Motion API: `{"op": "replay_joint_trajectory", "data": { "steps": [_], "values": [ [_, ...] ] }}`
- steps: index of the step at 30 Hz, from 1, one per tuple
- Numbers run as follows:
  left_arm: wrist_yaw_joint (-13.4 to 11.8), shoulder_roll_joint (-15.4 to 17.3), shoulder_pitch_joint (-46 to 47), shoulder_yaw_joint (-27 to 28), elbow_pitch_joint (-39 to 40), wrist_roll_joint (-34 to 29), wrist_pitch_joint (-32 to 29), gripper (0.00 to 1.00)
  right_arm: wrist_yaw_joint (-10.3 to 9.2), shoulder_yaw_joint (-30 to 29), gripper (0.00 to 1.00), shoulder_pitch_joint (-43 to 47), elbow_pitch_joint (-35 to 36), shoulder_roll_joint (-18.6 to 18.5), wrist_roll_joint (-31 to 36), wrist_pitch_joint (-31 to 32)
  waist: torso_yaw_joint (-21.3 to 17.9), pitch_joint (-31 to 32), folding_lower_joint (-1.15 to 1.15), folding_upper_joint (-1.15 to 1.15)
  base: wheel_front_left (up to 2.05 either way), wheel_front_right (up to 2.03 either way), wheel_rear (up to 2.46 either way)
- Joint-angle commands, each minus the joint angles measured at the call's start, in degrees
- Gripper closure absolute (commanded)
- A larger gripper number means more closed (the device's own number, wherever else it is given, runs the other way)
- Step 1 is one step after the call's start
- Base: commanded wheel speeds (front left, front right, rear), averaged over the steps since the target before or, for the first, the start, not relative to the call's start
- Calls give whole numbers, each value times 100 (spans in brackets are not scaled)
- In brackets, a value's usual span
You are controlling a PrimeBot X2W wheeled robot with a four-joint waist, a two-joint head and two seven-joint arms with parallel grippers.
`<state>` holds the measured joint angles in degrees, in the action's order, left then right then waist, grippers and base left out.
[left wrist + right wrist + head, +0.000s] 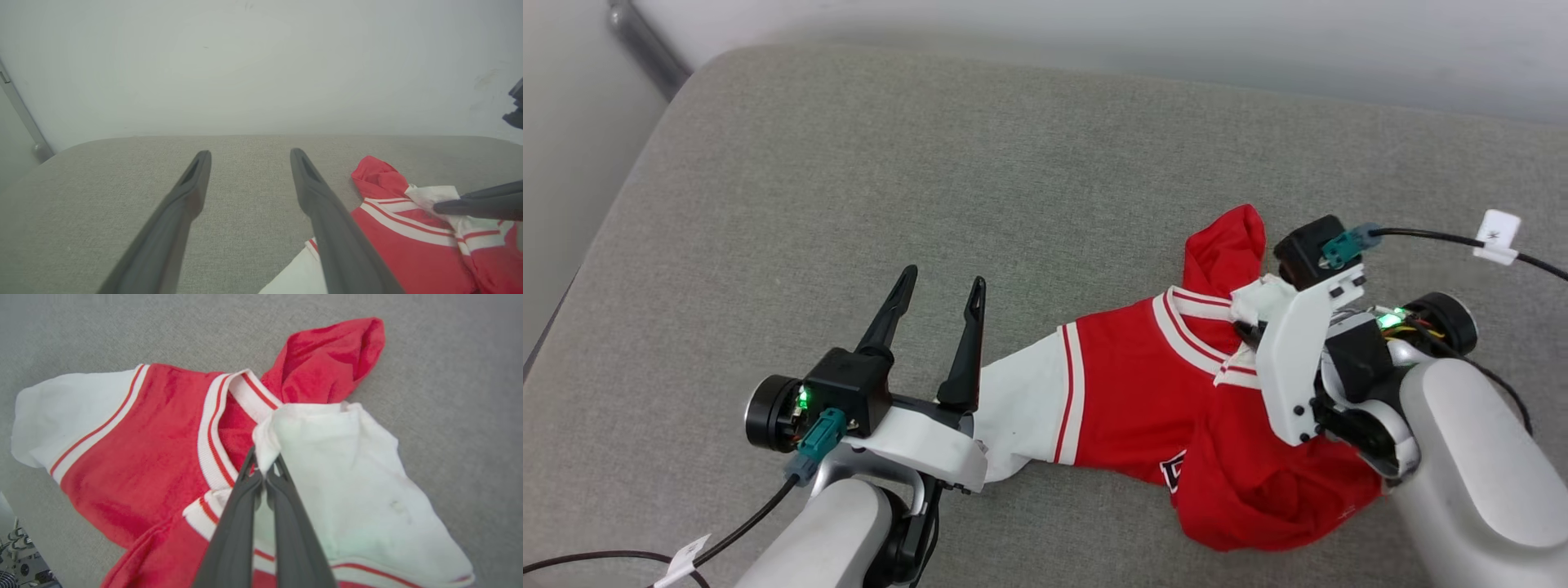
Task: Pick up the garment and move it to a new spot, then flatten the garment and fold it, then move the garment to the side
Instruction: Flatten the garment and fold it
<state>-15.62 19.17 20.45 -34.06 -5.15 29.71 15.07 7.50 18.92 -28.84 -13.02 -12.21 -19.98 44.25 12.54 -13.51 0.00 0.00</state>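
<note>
In the right tool (pixel 264 467), the garment (pixel 163 428).

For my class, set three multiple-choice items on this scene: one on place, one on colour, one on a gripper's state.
1. The garment lies: A on a floor; B on the grey upholstered surface; C on a hanger.
2. Its sleeves are: A white; B black; C blue.
3. The right gripper is: A wide open; B holding a cable; C shut on a sleeve.
Key: 1 B, grey fabric surrounds it; 2 A, both sleeves show white; 3 C, its fingers pinch white cloth.
</note>
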Motion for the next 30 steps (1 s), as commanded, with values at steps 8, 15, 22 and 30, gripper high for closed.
{"op": "replay_joint_trajectory", "data": {
  "steps": [8, 15, 22, 30],
  "values": [
    [67, 6, -185, 196, -16, -121, 13, 0, -3, -852, 100, 982, 1202, -139, -21, -297, -417, 129, 0, 0, 0, 0, 0],
    [44, 112, -337, 297, -3, -90, 13, 0, -2, -2264, 100, 2471, 2041, 474, 21, -686, -697, 180, 0, 0, 0, 0, 0],
    [13, 206, -412, 346, 6, -34, -12, 0, -2, -3633, 100, 3649, 1750, 918, -70, -1315, -734, 204, 0, 0, 0, 0, 0],
    [-55, 296, -537, 391, -1, 44, -79, 0, -4, -3522, 0, 3720, 746, 945, -469, -2216, -796, 300, 0, 0, 0, 0, 0]
  ]
}}
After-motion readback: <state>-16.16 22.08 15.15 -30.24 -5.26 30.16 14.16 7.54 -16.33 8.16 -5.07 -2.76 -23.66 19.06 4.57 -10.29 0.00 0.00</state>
